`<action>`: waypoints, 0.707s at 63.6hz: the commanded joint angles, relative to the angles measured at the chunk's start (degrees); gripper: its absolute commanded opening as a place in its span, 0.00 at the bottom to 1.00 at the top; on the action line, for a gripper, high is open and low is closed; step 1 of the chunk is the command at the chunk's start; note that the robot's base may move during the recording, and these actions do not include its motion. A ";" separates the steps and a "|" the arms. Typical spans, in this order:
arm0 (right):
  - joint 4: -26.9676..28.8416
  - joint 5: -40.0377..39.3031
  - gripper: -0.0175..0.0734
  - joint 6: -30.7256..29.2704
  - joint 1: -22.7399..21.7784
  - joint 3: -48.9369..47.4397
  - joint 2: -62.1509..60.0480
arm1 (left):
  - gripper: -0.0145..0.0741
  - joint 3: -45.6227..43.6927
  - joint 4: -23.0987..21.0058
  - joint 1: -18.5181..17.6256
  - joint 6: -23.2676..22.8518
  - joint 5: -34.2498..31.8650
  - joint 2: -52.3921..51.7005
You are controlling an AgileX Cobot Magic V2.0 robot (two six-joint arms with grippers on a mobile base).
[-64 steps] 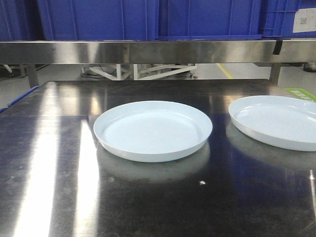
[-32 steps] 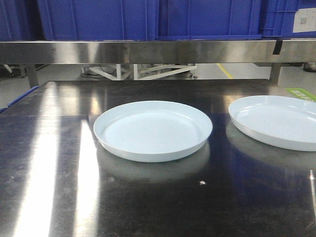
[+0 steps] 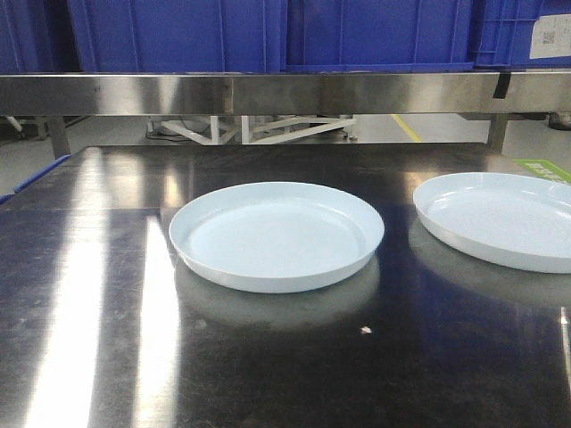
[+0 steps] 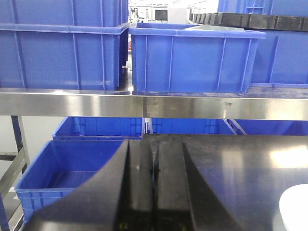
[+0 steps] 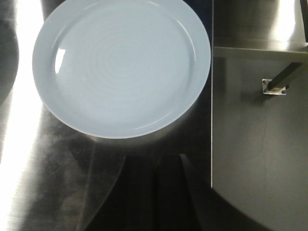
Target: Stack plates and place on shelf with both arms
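Observation:
Two pale bluish-white plates lie side by side, apart, on the dark steel tabletop (image 3: 268,374). One plate (image 3: 277,234) is in the middle, the other plate (image 3: 500,218) at the right edge of the front view. The right wrist view looks down on one plate (image 5: 120,65). My right gripper (image 5: 155,161) is shut and empty, just short of that plate's near rim. My left gripper (image 4: 154,149) is shut and empty, level with the table, facing the shelf rail (image 4: 154,103); a plate's edge (image 4: 294,211) shows at lower right. The shelf (image 3: 285,92) spans the back.
Blue crates (image 3: 268,31) stand on the shelf, and more blue crates (image 4: 67,168) sit low beyond the table's left end. The table's right edge (image 5: 212,115) drops to a grey floor with a metal post foot (image 5: 274,86).

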 commanded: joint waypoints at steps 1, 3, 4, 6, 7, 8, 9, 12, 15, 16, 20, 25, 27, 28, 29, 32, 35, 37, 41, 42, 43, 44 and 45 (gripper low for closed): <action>0.42 -2.10 0.25 -0.64 -0.20 -3.82 2.70 | 0.25 -2.01 -0.54 -0.38 -0.25 -5.14 0.34; 0.42 -1.96 0.25 -0.64 -0.20 -4.72 4.13 | 0.25 -2.01 -0.54 -0.38 -0.25 -5.14 0.34; 0.42 -1.96 0.25 -0.64 -0.20 -5.09 4.67 | 0.25 -2.01 -0.54 -0.38 -0.25 -5.14 0.34; 0.42 -1.96 0.25 -0.64 -0.20 -5.81 5.75 | 0.25 -2.01 -0.54 -0.38 -0.25 -5.14 0.34; 0.42 -1.96 0.25 -0.64 -0.20 -6.37 6.55 | 0.25 -2.01 -0.54 -0.38 -0.25 -5.14 0.34; 0.42 -1.96 0.25 -0.64 -0.20 -6.75 7.06 | 0.25 -2.01 -0.54 -0.38 -0.25 -5.14 0.34; 0.42 -1.91 0.25 -0.64 -0.20 -7.17 7.83 | 0.25 -2.01 -0.54 -0.38 -0.25 -5.14 0.34; 0.42 -1.69 0.25 -0.64 -0.20 -8.72 9.60 | 0.25 -2.01 -0.54 -0.38 -0.25 -5.14 0.34; 0.42 -1.34 0.25 -0.64 -0.20 -9.81 11.10 | 0.25 -2.01 -0.54 -0.38 -0.25 -5.14 0.34; 0.42 -1.21 0.25 -0.64 -0.20 -10.16 11.57 | 0.25 -2.01 -0.54 -0.38 -0.25 -5.14 0.34; 0.42 -0.32 0.25 -0.64 -0.37 -11.66 13.92 | 0.25 -2.01 -0.54 -0.38 -0.25 -5.14 0.34; 0.42 1.38 0.25 -0.64 -1.48 -13.88 16.85 | 0.25 -2.01 -0.54 -0.38 -0.25 -5.14 0.34; 0.42 1.66 0.25 -0.64 -1.92 -14.67 18.06 | 0.25 -2.01 -0.54 -0.38 -0.25 -5.14 0.34; 0.42 1.76 0.25 -0.64 -2.17 -15.02 18.54 | 0.25 -2.01 -0.54 -0.38 -0.25 -5.14 0.34; 0.42 2.01 0.25 -0.64 -2.54 -15.32 19.02 | 0.25 -2.01 -0.54 -0.38 -0.25 -5.14 0.34; 0.42 2.47 0.25 -0.64 -3.37 -16.34 20.42 | 0.25 -2.01 -0.54 -0.38 -0.25 -5.14 0.34; 0.42 3.28 0.25 -0.64 -4.41 -17.72 22.28 | 0.25 -2.01 -0.54 -0.38 -0.25 -5.14 0.34; 0.42 4.01 0.26 -0.64 -4.90 -18.55 23.53 | 0.25 -2.01 -0.54 -0.38 -0.25 -5.14 0.34; 0.42 5.97 0.30 -0.77 -6.00 -20.85 26.13 | 0.25 -2.01 -0.54 -0.38 -0.25 -5.14 0.34; 0.42 6.24 0.31 -0.77 -6.16 -21.49 26.65 | 0.25 -2.01 -0.54 -0.38 -0.25 -5.14 0.34; 0.42 6.45 0.32 -0.77 -6.28 -21.94 27.14 | 0.25 -2.01 -0.54 -0.38 -0.25 -5.14 0.34; 0.42 6.67 0.34 -0.77 -6.46 -22.38 27.65 | 0.25 -2.01 -0.54 -0.38 -0.25 -5.14 0.34; 0.42 6.75 0.36 -0.77 -6.60 -22.82 28.16 | 0.25 -2.01 -0.54 -0.38 -0.25 -5.14 0.34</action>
